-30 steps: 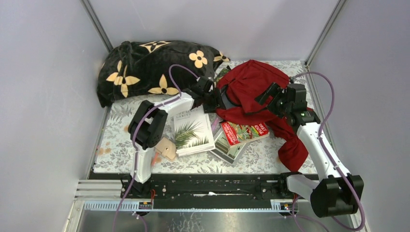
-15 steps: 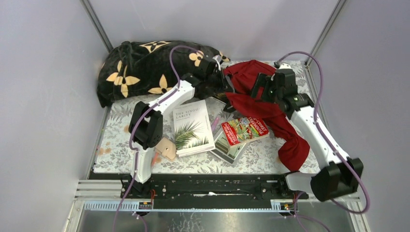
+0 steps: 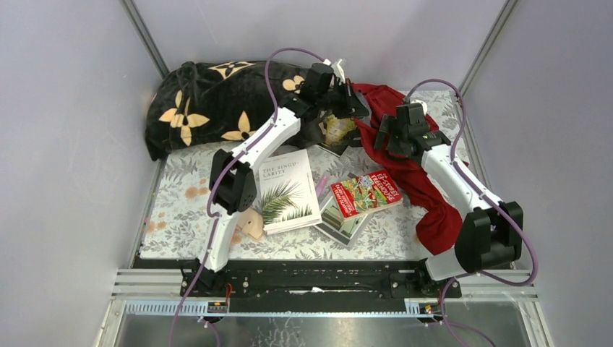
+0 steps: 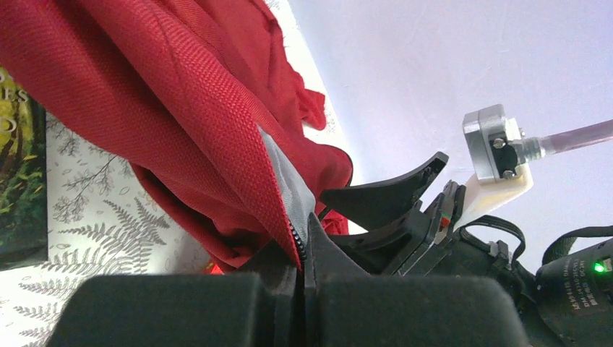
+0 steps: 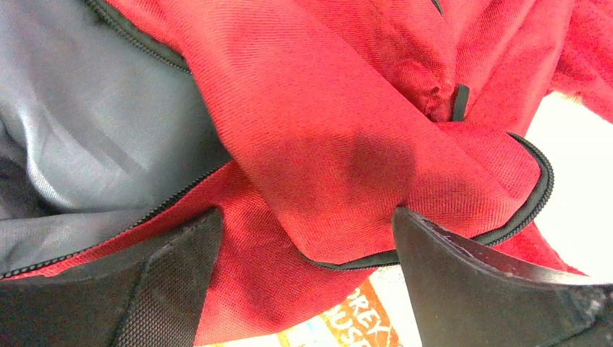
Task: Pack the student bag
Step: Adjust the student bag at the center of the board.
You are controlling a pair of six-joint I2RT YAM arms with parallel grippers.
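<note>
- In the last second the left arm has swung to the back, lifting the dark-red fabric backpack with black zippers (image 3: pixel 377 100) at the back of the floral tabletop (image 3: pixel 181 217).
- This has uncovered a yellow-green book (image 3: pixel 336 131).
- The left hand (image 4: pixel 302 242) is clamped tight on the zipper edge.
- The right hand (image 5: pixel 307 217) is spread wide, gripping nothing.
- The mouth seems to be opening, but packing hasn't started.

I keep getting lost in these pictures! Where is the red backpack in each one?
Top view: the backpack is at the far middle, just right of the flowered blanket.
Left wrist view: it fills the upper left, its zipper edge pinched in the left gripper.
Right wrist view: it fills nearly the whole picture.
Shared landmark: the grey lining beside the black zipper shows in both wrist views.
</note>
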